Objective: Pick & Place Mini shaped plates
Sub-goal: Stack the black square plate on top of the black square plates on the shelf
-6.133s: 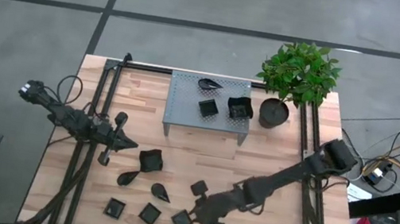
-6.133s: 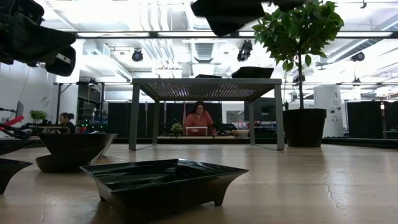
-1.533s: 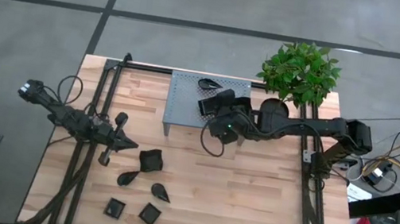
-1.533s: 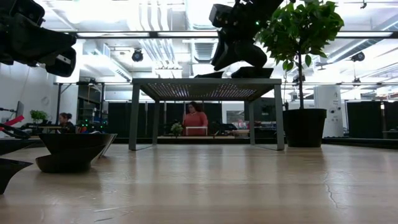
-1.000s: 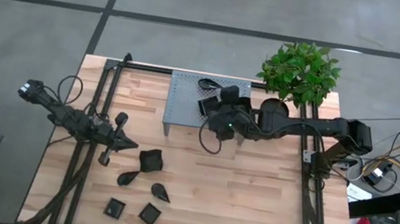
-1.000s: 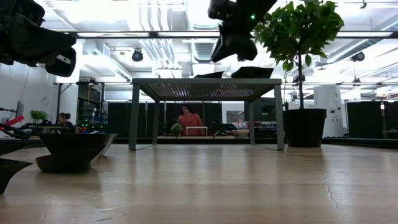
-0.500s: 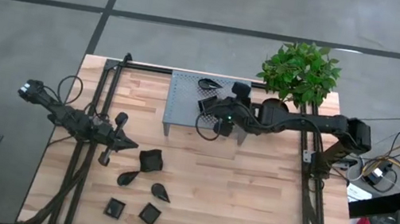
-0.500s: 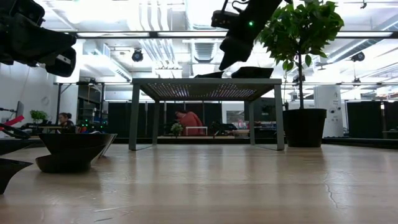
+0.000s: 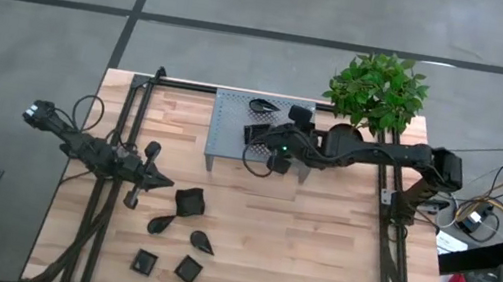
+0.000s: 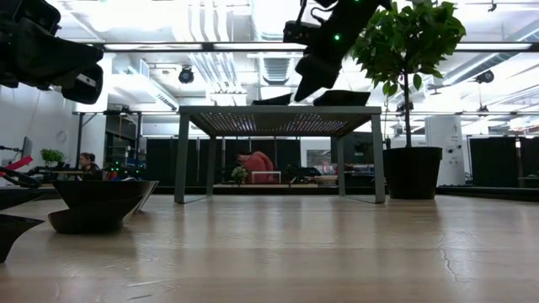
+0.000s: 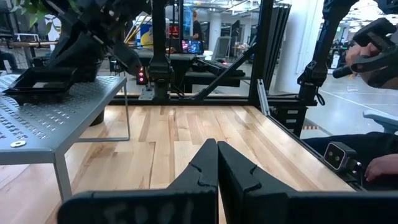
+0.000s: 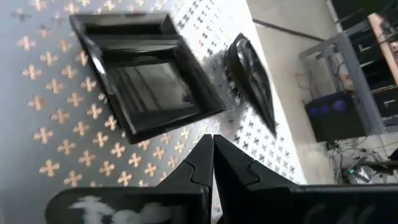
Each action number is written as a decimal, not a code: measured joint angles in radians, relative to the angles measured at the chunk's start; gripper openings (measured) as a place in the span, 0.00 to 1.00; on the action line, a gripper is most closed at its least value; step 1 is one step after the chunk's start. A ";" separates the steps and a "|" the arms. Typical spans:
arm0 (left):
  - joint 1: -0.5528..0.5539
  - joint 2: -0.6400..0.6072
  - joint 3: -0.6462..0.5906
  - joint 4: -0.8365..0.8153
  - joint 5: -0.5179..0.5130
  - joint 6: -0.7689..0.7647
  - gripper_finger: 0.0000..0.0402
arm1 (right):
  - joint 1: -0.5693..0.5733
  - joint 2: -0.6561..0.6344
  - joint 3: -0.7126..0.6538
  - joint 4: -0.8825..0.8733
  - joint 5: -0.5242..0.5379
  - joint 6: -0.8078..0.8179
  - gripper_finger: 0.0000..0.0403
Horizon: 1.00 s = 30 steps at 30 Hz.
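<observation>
My right gripper (image 9: 262,141) (image 12: 213,163) hovers shut, holding nothing, over the grey perforated stand (image 9: 231,118). Just ahead of its fingertips a square mini plate (image 12: 149,84) rests flat on the stand, with a leaf-shaped one (image 12: 252,90) (image 9: 263,107) beyond it. In the low view a third dish (image 10: 341,98) shows on the stand's right part. On the wood lie a wavy-edged square (image 9: 188,201), two leaf plates (image 9: 161,221) (image 9: 203,243) and two little squares (image 9: 144,262) (image 9: 189,270). My left gripper (image 9: 164,182) (image 11: 217,163) waits shut above the table's left part, near the wavy square.
A potted plant (image 9: 375,95) in a black round pot (image 9: 343,140) stands right of the stand, close under my right arm. Dark frame rails (image 9: 120,140) (image 9: 386,198) run along both table sides. Bare wood (image 9: 315,252) lies on the near right. A person's hand (image 11: 373,53) shows beyond the table.
My right gripper has moved a long way from the table's near middle to over the stand, and its fingers have tipped down toward the stand's left part. One little square has gone from the wood; the other plates there have stayed where they were.
</observation>
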 joint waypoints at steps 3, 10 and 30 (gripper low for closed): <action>0.000 0.000 0.000 0.000 0.000 0.000 0.00 | 0.000 0.000 0.014 0.006 0.004 -0.003 0.02; 0.000 0.000 0.000 0.000 0.000 0.000 0.00 | 0.024 0.000 0.030 0.011 0.004 -0.058 0.02; 0.000 0.000 0.000 0.000 0.000 0.000 0.00 | 0.023 0.005 0.031 0.043 -0.096 -0.002 0.02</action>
